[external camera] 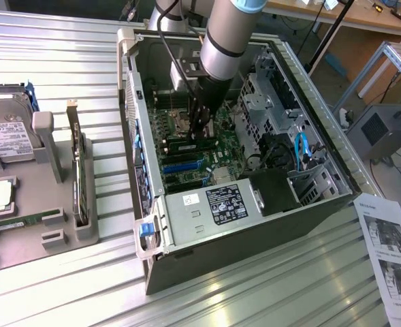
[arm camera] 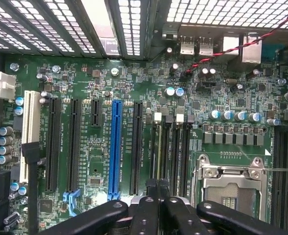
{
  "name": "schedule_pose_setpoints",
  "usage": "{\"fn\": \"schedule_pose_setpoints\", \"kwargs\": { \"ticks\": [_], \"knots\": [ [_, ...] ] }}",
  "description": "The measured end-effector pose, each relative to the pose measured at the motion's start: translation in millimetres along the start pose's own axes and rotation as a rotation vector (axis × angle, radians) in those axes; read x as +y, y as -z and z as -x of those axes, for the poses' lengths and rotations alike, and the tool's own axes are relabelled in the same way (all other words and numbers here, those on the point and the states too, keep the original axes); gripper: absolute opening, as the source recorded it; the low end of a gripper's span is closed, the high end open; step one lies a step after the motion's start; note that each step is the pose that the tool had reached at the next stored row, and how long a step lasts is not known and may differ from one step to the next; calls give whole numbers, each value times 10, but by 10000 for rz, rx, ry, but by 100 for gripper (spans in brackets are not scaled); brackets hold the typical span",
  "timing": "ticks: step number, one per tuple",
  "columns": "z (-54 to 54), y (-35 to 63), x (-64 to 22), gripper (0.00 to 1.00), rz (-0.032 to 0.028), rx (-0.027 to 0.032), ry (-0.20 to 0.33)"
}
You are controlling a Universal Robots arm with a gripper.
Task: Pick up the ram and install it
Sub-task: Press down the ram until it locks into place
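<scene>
A narrow green ram (external camera: 183, 146) stands in a memory slot of the motherboard (external camera: 217, 153) inside the open computer case (external camera: 220, 253). In the wrist view the ram (arm camera: 158, 152) shows edge-on in the slot beside the CPU socket (arm camera: 232, 181). My gripper (external camera: 201, 135) reaches straight down into the case, and its dark fingers (arm camera: 148, 210) are shut together. The gripper (arm camera: 157, 183) has its tips right at the stick's top edge; I cannot tell whether they pinch it or only touch it. A second green stick (external camera: 13, 223) lies in the grey tray (external camera: 47, 238) at the exterior view's left.
The tray also carries a silver-labelled hard drive (external camera: 6, 133) and an upright dark expansion card (external camera: 79, 184). In the case sit the power supply (external camera: 220, 204), drive cages (external camera: 282, 109) and cables (external camera: 301, 146). A blue slot (arm camera: 115, 147) runs beside the memory slots. Printed sheets (external camera: 391, 252) lie at the right.
</scene>
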State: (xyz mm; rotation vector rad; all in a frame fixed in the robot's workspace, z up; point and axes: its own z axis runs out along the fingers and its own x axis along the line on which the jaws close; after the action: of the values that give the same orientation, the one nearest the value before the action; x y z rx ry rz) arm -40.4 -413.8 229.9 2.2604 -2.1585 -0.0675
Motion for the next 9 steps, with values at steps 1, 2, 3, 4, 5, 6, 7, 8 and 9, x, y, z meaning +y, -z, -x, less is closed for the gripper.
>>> {"fn": "schedule_pose_setpoints", "kwargs": {
  "ticks": [1,2,3,4,5,6,7,8,9],
  "knots": [
    [0,-7,0,11,0,-1,0],
    [0,-14,-1,11,-1,-3,0],
    [-1,-18,-1,11,0,-2,1],
    [-1,-21,-1,11,0,-1,0],
    [-2,-26,-1,11,0,0,0],
    [-2,-26,-1,11,0,0,0],
    [-1,-25,-1,11,0,0,0],
    [3,8,-2,11,-14,-17,1],
    [3,84,1,11,-14,-11,3]
  ]
}}
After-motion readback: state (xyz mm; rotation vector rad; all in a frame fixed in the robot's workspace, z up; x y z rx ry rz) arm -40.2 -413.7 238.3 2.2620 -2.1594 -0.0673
